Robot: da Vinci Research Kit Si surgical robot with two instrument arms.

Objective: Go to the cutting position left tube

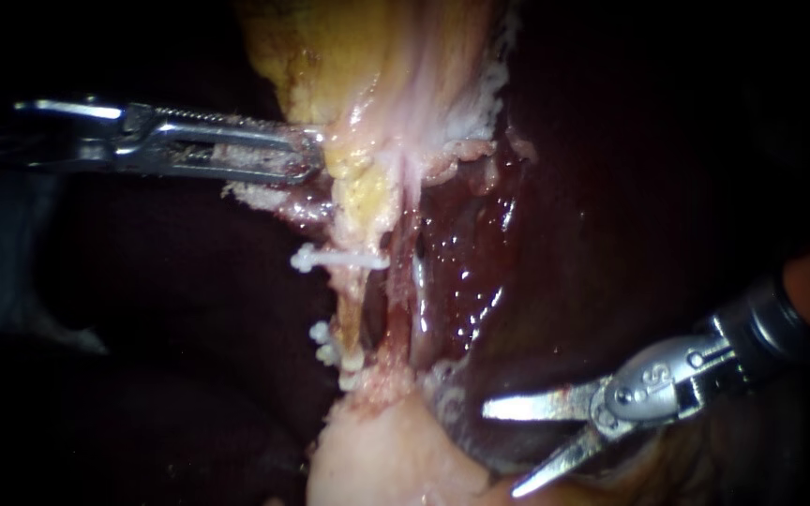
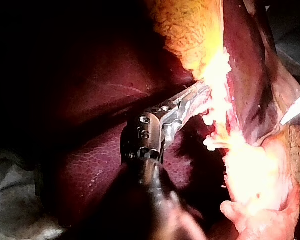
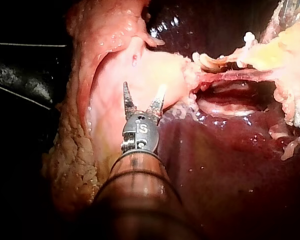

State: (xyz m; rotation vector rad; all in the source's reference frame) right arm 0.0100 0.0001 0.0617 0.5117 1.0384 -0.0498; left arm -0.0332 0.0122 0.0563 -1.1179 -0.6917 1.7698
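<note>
left pincer: your left instrument (image 1: 309, 159) has its pincer clamped down narrow on the edge of the gallbladder (image 1: 367, 75), just above the clips
right pincer: your right instrument (image 1: 501, 450) has two blades spread wide, holding nothing, low and well off to the right
target: the left tube (image 1: 358, 305) runs down between the upper clip (image 1: 339, 258) and the lower clips (image 1: 327, 342)
in the way: the right tube (image 1: 412, 281) sits just beside it, with wet liver (image 1: 564, 234) behind. A pale tissue (image 1: 386, 450) lump lies between your blades and the tube

Long serrated silver jaws are fitted to the left instrument (image 1: 316, 155); plain silver blades and a screwed pivot to the right instrument (image 1: 500, 450).
</note>
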